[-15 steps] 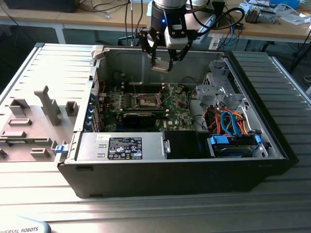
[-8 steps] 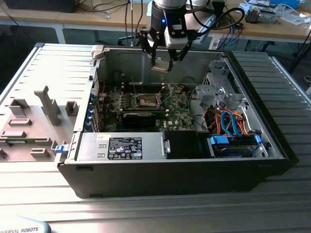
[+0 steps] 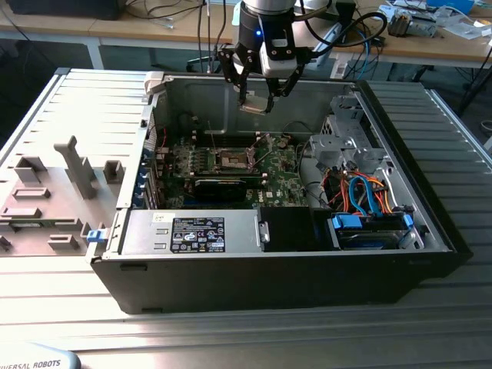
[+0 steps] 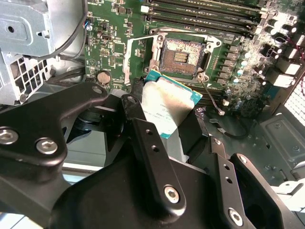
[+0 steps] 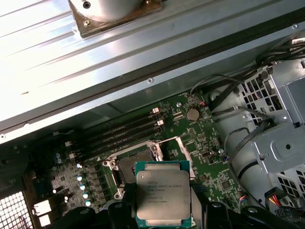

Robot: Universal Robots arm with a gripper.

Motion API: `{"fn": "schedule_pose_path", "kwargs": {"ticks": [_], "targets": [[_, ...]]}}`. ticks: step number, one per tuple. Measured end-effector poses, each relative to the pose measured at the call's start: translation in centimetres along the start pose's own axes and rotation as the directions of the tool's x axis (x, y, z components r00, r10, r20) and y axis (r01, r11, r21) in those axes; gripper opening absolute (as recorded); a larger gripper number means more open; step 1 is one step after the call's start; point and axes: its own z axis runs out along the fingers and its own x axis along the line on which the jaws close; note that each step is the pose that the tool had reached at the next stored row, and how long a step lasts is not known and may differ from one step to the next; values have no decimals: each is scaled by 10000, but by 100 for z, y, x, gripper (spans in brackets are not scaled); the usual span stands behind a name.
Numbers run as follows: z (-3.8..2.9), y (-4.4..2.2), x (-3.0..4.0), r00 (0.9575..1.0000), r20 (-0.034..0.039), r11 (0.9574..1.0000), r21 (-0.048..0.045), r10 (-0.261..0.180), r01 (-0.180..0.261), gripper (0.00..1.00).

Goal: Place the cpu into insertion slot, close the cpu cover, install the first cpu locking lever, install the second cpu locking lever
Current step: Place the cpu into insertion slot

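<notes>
Tool (image 3: 257, 100) pinching cpu (image 5: 163, 198) by two opp. edges; cpu held in air above slot (image 4: 183, 53), not touching it; metal top shows in first wrist view; slot contacts exposed in second wrist view.

Fine print covers the cpu (image 5: 163, 198) and a label (image 3: 197, 234) on the power supply (image 3: 142, 231).

First wrist view: cpu (image 5: 163, 193) hides about half of the insertion slot (image 5: 127, 167), and the cpu's lower edge is lost behind dark fingers (image 5: 119, 213) and cut by the picture edge. Second wrist view: one finger covers a cpu corner. Exterior view: arm (image 3: 265, 23) cut off; the cpu held in the gripper (image 3: 257, 104) is small but visible.
</notes>
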Motion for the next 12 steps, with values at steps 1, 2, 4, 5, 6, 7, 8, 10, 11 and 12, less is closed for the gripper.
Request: {"fn": "schedule_pose_path", "kwargs": {"ticks": [1,2,4,5,6,7,8,10,11,12], "targets": [[0,0,0,10000,0,10000,0,4,-4,54],[0,0,0,10000,0,10000,0,10,-10,54],[0,0,0,10000,2,10000,0,23,-23,54],[0,0,0,10000,3,10000,-1,27,-27,54],[0,0,0,10000,3,10000,0,31,-31,54],[0,0,0,10000,3,10000,-1,38,-38,54],[0,0,0,10000,4,10000,0,42,-42,54],[0,0,0,10000,5,10000,-1,50,-50,54],[0,0,0,10000,5,10000,-1,54,-54,54],[0,0,0,10000,5,10000,-1,58,-58,54]]}}
